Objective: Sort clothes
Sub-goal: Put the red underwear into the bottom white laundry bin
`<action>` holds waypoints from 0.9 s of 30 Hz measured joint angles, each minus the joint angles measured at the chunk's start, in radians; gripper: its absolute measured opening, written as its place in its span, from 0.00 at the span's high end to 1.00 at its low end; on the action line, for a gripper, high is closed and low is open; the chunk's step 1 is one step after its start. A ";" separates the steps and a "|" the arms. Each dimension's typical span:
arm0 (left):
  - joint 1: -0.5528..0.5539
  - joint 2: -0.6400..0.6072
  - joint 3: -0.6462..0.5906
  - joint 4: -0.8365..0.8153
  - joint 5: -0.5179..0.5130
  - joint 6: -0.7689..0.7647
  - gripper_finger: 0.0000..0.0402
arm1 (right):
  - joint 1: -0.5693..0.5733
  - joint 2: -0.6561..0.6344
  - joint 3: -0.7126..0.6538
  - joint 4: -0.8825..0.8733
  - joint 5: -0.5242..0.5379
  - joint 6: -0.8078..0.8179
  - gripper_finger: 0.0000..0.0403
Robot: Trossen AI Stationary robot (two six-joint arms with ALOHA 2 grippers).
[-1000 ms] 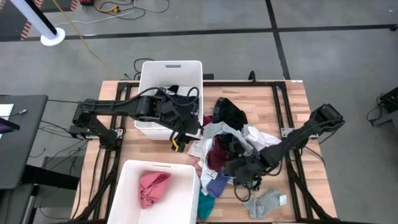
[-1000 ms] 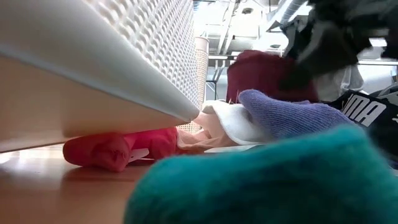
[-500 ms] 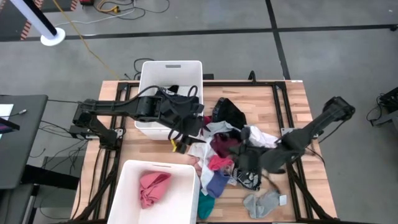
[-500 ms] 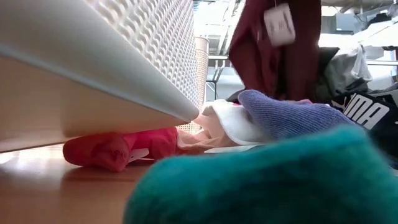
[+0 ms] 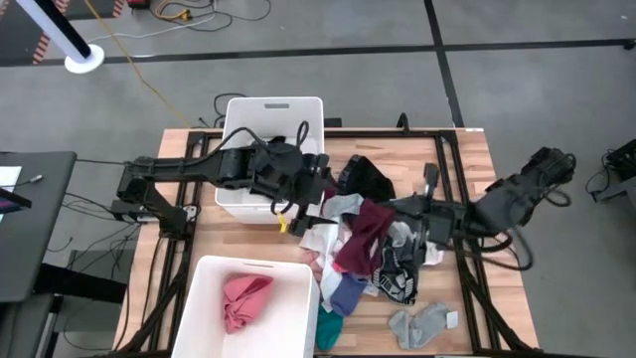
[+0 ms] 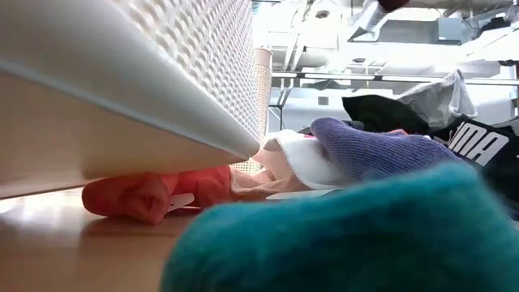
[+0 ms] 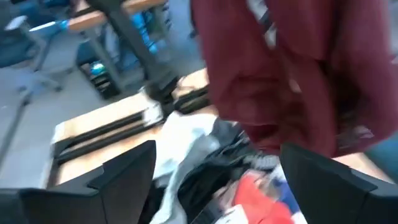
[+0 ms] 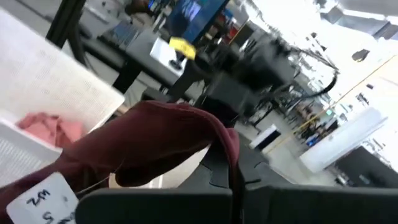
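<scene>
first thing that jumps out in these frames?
The maroon garment, hanging lifted above the mixed clothes pile at the table's middle, held up by the right gripper. The left gripper sits open just beside it, in front of the far white bin. A pink garment lies alone in the near white bin.

Readable marks, as seen from my cameras:

1. "PUMA", white block letters, only partly in view, on a black garment [image 6: 486,150] at 3 o'clock in the low view, behind the blue sock [image 6: 373,150].
2. White tag [image 8: 43,199] on the maroon garment [image 8: 155,146] draped over my right gripper [image 8: 230,186]: dark handwritten marks, not legible to me.

Nothing else carries text I can read.
</scene>
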State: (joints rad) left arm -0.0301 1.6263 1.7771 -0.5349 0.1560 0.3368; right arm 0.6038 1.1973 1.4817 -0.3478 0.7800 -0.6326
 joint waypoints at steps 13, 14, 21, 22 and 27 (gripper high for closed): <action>0.022 0.129 -0.002 0.306 0.293 -0.159 0.15 | -0.011 0.002 0.066 0.068 -0.078 -0.098 1.00; 0.025 0.138 0.002 0.346 0.246 -0.173 0.14 | -0.011 0.002 0.066 0.075 -0.079 -0.100 1.00; 0.024 0.180 -0.002 0.449 0.157 -0.213 0.14 | -0.013 0.018 0.068 0.095 -0.080 -0.111 1.00; 0.022 0.190 -0.001 0.479 0.152 -0.214 0.14 | -0.017 0.021 0.067 0.093 -0.082 -0.116 1.00; 0.012 0.209 0.000 0.522 0.150 -0.206 0.17 | -0.039 0.053 0.067 0.111 -0.105 -0.118 1.00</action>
State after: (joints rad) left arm -0.0178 1.8353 1.7771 -0.0129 0.3061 0.1308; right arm 0.5651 1.2506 1.5490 -0.2364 0.6752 -0.7503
